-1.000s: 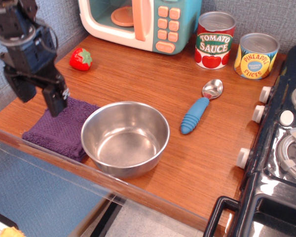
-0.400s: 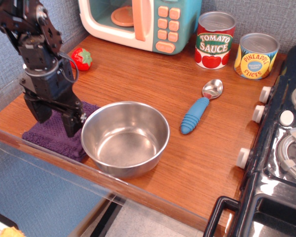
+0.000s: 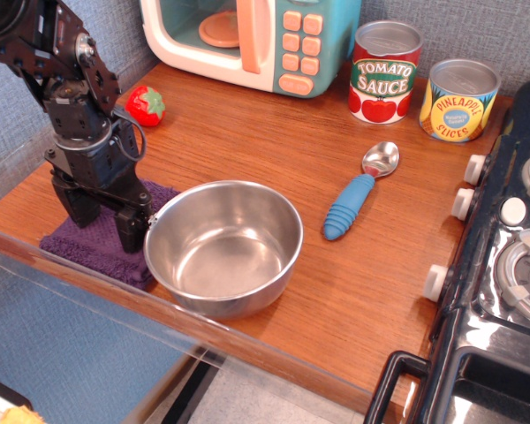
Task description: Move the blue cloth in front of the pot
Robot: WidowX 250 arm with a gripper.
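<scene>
The blue cloth (image 3: 93, 249) is a dark purple knitted square lying flat at the table's front left edge, touching the left side of the pot (image 3: 223, 246). The pot is a shiny, empty steel bowl. My gripper (image 3: 104, 225) points straight down with its two black fingers spread apart and their tips pressed onto the cloth. One finger (image 3: 131, 231) stands right next to the pot's left rim. The middle of the cloth is hidden under the gripper.
A toy strawberry (image 3: 145, 105) lies behind the gripper. A toy microwave (image 3: 252, 37) stands at the back, with a tomato sauce can (image 3: 384, 71) and a pineapple can (image 3: 458, 99). A blue-handled spoon (image 3: 357, 196) lies right of the pot. A toy stove (image 3: 512, 256) fills the right side.
My gripper has come down and to the right, from above the cloth's back corner onto the cloth beside the pot. The pot has shifted very slightly.
</scene>
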